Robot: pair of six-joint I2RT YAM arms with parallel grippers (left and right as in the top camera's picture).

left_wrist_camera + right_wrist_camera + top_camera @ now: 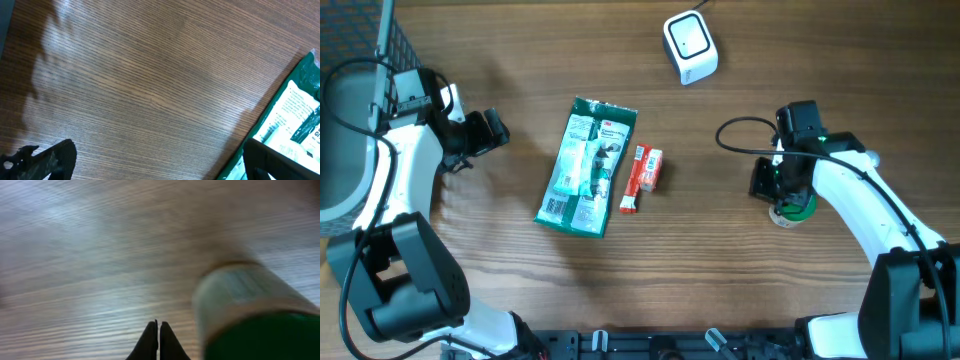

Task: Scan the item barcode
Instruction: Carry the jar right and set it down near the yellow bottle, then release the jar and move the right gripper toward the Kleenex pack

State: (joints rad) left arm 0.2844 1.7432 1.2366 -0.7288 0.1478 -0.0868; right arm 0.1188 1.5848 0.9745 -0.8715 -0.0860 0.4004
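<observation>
A white barcode scanner (690, 46) stands at the back of the table. A green packet (587, 165) lies flat in the middle, with a small red packet (642, 179) beside it on the right. A white container with a green cap (792, 207) lies at the right. My right gripper (767, 180) hangs just left of that container. In the right wrist view the right gripper (158, 327) is shut on nothing, and the blurred container (250, 315) sits beside it. My left gripper (492, 130) is open, left of the green packet (295, 125). It holds nothing (160, 157).
A grey mesh basket (360, 45) stands at the far left edge. A black cable (740, 135) loops near the right arm. Bare wood lies between the packets and the right gripper.
</observation>
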